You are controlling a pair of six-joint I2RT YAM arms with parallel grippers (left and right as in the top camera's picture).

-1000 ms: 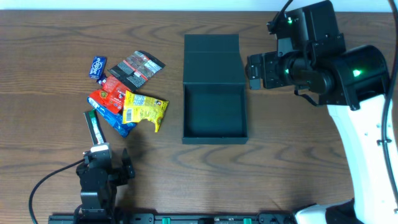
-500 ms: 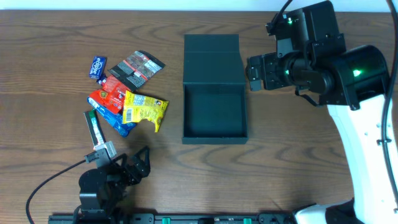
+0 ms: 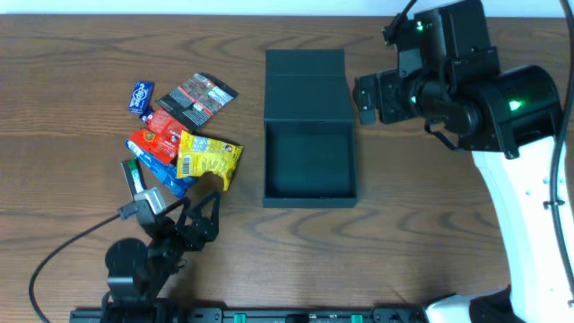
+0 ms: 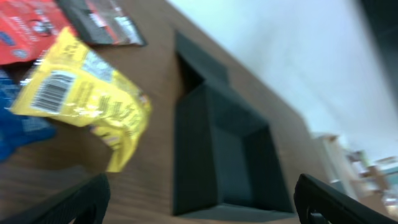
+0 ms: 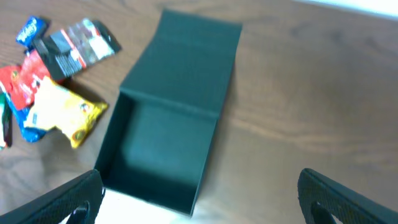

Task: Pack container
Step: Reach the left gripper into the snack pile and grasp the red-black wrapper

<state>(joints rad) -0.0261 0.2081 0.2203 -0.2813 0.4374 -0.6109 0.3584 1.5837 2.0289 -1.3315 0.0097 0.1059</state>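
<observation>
The dark container [image 3: 309, 166] sits open mid-desk [image 3: 430, 224], lid flap laid back; snack packets lie at its left, the barcoded yellow packet [image 3: 208, 158] nearest, lettering too blurred to read; left jaws and right jaws gape empty.

The container [image 3: 309, 166] I'm to pack is a dark teal-black, matte square box. It sits flat and upright in front of me, near the centre of the overhead view, its sides square to that view. It stands open: the hinged flap lid [image 3: 306, 85] is folded back flat on the far side, joined along the box's far edge. The walls stand straight, and the inside is bare dark floor.
</observation>
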